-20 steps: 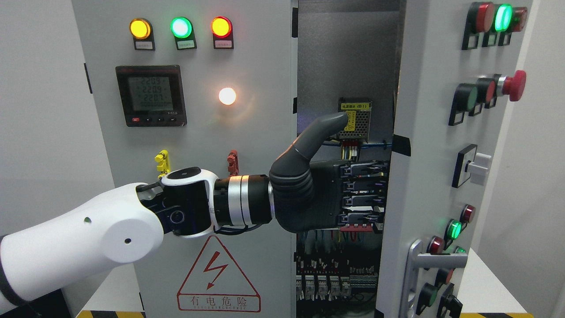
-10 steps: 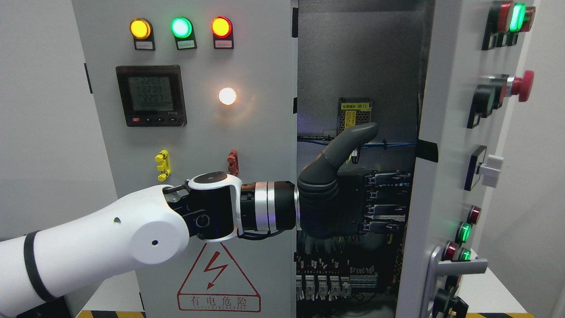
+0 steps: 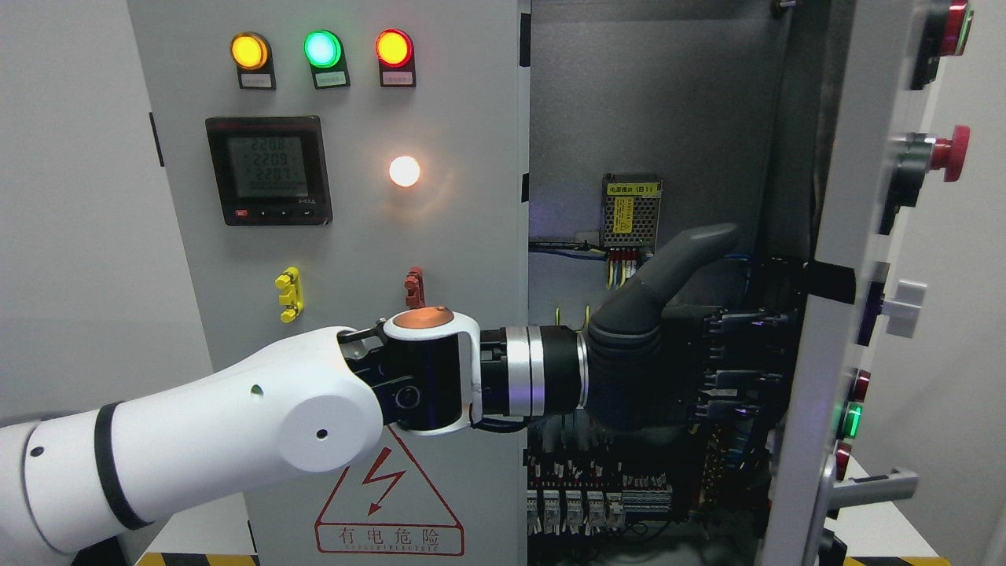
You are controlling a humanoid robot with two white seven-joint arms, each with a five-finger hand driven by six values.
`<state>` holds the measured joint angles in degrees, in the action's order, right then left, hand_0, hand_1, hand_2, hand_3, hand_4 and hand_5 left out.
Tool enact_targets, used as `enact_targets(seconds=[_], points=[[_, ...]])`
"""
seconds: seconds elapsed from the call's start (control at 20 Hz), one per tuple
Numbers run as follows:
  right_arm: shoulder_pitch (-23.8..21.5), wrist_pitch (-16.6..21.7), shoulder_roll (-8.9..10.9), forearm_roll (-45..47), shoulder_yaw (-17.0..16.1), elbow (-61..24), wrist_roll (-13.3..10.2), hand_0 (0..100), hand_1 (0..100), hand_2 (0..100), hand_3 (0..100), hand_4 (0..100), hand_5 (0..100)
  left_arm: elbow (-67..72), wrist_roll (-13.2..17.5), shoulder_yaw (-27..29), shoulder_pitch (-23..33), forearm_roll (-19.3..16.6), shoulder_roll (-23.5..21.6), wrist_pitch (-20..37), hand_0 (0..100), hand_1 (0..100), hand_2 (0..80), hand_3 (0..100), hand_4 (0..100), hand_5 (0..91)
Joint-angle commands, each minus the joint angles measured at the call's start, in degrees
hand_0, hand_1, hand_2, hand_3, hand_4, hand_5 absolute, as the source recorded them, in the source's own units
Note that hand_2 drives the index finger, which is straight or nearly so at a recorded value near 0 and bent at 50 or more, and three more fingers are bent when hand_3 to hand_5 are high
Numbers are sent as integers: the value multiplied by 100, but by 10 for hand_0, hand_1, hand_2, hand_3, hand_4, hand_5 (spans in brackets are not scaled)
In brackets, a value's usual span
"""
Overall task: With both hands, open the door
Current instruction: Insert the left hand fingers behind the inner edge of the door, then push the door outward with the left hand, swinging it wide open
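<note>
Door (image 3: 825, 236) of the cabinet stands half open at the right of the wiring bay, and the left robot hand (image 3: 692, 369) presses flat, extended fingers (image 3: 743, 365) against its inner face. If the push slips off the edge, I think the fingers may catch the wires (image 3: 621, 271) beside the door.

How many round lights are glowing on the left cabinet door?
4: yellow light, green light and red light in a row along the top, plus a white light lower down, right of the meter.
</note>
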<state>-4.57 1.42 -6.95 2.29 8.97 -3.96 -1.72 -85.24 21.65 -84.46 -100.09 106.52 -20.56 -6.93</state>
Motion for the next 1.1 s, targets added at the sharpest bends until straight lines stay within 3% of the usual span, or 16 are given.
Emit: enact_targets(seconds=[0.0,0.7,1.05], points=[[0,-1,0,0,-1,0,5,106,0,0,0,0,0,16,-161,245,-46,-8,509,-19,0,0,0,0,30,0],[0,-1,0,0,-1,0,5,106,0,0,0,0,0,-1,-881,509,-178,-61,1291,-19,0,0,0,0,31,0],[0,-1,0,0,-1,0,5,107,0,0,0,0,0,16,-1321,711,-143,-386,1862,-28,0,0,0,0,30,0]])
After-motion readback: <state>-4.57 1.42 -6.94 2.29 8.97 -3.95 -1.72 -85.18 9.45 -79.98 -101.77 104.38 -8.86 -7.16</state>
